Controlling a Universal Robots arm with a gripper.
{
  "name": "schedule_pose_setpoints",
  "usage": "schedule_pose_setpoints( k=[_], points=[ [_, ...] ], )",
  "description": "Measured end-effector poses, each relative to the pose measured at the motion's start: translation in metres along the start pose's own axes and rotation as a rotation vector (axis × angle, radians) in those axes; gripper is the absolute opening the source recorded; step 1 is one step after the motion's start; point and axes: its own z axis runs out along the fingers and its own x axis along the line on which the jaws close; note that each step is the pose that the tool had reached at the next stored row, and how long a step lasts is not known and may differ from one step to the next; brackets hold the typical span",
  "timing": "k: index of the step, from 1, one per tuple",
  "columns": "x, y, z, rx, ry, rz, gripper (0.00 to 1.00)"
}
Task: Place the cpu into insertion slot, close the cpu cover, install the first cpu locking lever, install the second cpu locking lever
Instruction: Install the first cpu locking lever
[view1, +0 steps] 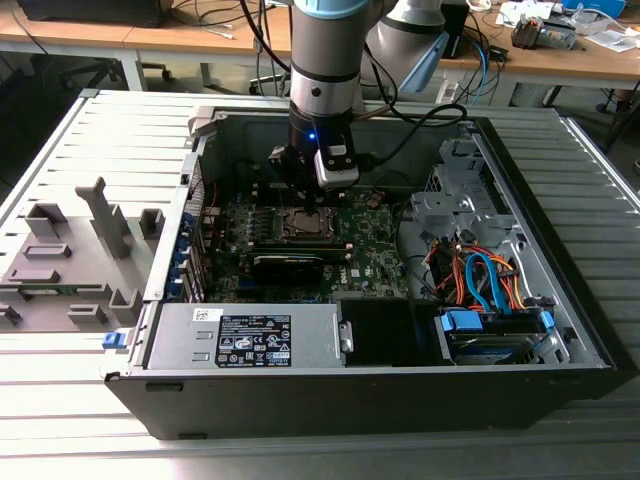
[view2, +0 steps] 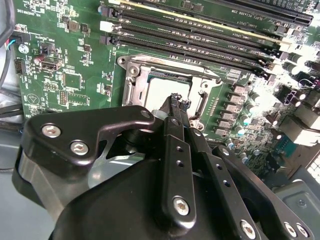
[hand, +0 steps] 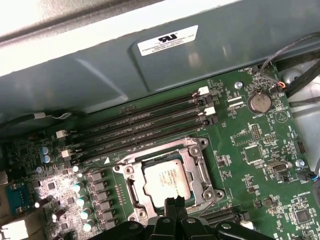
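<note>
My pincer (hand: 175, 201) is pinched together on nothing; the cpu (hand: 167, 180) sits flat in the insertion slot (hand: 139, 189), the cpu cover (hand: 196, 150) down around it; my tips hang at the socket's edge, chip just beyond them.

The cpu (hand: 167, 179) has a silvery-grey face with faint dark print, framed by the dull silver cover (hand: 134, 186). The board (hand: 250, 145) is green, speckled with small silver and black parts — its memory slots (hand: 140, 131) are black with white clips. The gripper (hand: 176, 202) is matt black. In the exterior view, the cables (view1: 478, 275) are orange and blue.
</note>
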Motion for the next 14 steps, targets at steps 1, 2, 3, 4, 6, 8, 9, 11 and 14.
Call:
schedule_pose_setpoints(
  k=[1,2,3,4,6,8,9,11,14],
  points=[
    [0.0,0.0,0.0,0.0001,0.0,-0.002,0.11],
    [0.0,0.0,0.0,0.0001,0.0,-0.003,0.11],
    [0.0,0.0,0.0,0.0001,0.0,-0.004,0.11],
    [0.0,0.0,0.0,0.0002,0.0,-0.006,0.11],
    [0.0,0.0,0.0,0.0002,0.0,-0.009,0.11],
    [0.0,0.0,0.0,0.0004,0.0001,-0.013,0.11],
    [0.0,0.0,0.0,0.0005,0.0,-0.016,0.11],
    [0.0,0.0,0.0,0.0006,0.0,-0.019,0.11],
    [0.0,0.0,0.0,0.0007,0.0001,-0.025,0.11]
  ],
)
